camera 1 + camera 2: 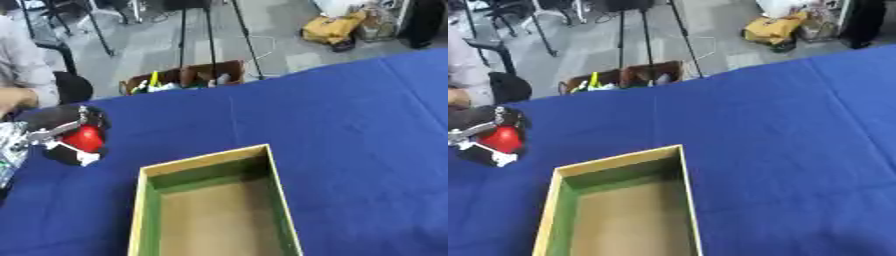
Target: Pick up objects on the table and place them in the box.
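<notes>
- The left hand [66,135] came in from the left edge, above the blue table [350,130], up and to the left of the box [144,200].
- Its black fingers were curled round a red ball [85,138]; the ball showed between them, with silver and white parts of the hand across it.
- Whether the hand and ball touched the cloth or hung just over it could not be told.
- The box stood near the lower middle of the table, open at the top, with pale yellow rims, green inner walls and a brown floor; nothing showed inside the part in view.
- The ball was outside the box, near its far left corner but apart from it.
- The right hand showed in neither view.
- Beyond the far table edge, on the grey floor, stood a brown crate [184,77] with yellow and white things in it.
</notes>
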